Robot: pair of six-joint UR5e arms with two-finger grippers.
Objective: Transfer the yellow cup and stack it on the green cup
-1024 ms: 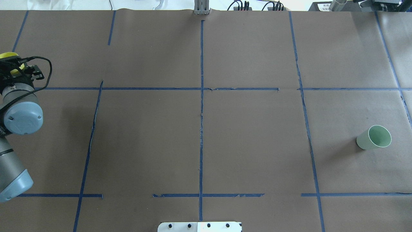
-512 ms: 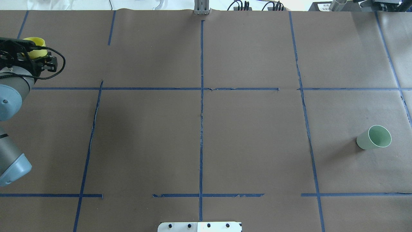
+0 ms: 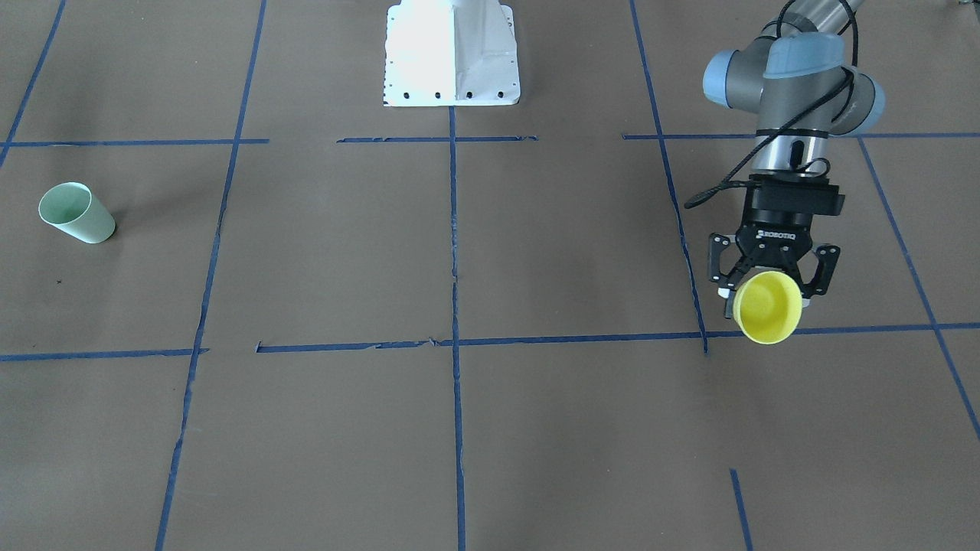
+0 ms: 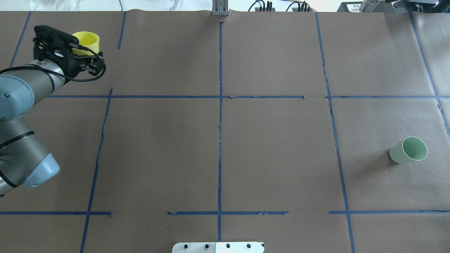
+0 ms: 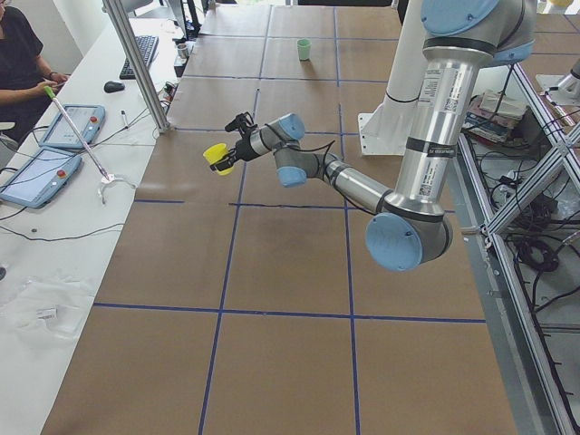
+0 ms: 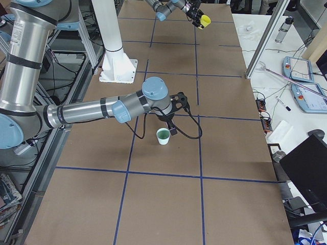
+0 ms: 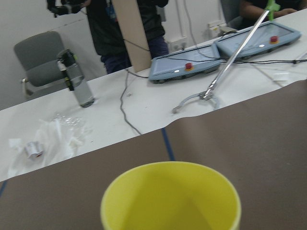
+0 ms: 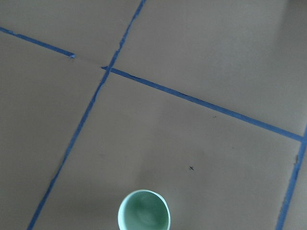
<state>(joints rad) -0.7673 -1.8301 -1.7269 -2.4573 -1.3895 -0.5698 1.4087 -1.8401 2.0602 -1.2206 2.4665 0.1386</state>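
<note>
My left gripper [image 3: 768,297] is shut on the yellow cup [image 3: 768,308] and holds it above the table, its mouth turned away from the robot. The overhead view shows the left gripper [image 4: 82,52] with the yellow cup [image 4: 86,41] at the far left. The cup's rim fills the bottom of the left wrist view [image 7: 170,196]. The green cup [image 4: 409,150] stands upright, alone at the table's right; it also shows in the front view [image 3: 75,213] and in the right wrist view [image 8: 144,211]. My right gripper [image 6: 172,118] shows only in the exterior right view, close above the green cup [image 6: 163,136]; it is open.
Brown paper with blue tape lines [image 4: 220,105] covers the table. The white robot base [image 3: 452,53] is at the robot's edge. Beyond the far edge a white bench holds tablets [image 7: 187,67], a bottle [image 7: 76,84] and cables. A metal post [image 5: 136,63] stands there.
My left arm has swung from the view's left edge to the right and toward the far side, carrying the yellow cup. The green cup has not moved.
</note>
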